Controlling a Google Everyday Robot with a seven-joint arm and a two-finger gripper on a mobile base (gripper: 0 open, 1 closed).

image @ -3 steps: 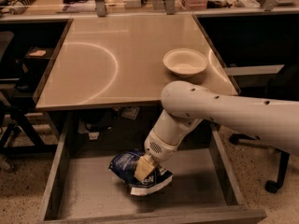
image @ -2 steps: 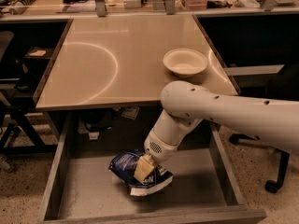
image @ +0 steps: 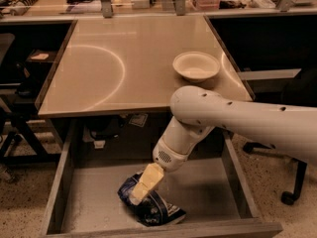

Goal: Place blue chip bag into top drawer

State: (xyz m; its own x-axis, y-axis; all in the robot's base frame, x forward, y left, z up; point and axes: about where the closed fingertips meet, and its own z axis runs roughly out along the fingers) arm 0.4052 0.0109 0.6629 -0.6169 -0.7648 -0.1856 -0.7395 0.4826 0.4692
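The blue chip bag [image: 159, 210] is a crinkled dark-blue foil bag with white print. It lies inside the open top drawer [image: 96, 197], near the middle of its front edge. The drawer is wide, shallow and grey, pulled out below the tabletop. My gripper [image: 143, 185] hangs at the end of the white arm, which reaches down from the right. It rests against the bag's upper left part and hides some of it.
A white round bowl [image: 196, 66] stands on the beige tabletop [image: 119, 68] at the right. Clutter and metal posts line the far edge. A chair base [image: 290, 195] stands on the floor at the right. Dark furniture is on the left.
The bag now sits lower in the drawer, closer to its front edge. My gripper has opened fully. The arm has barely moved.
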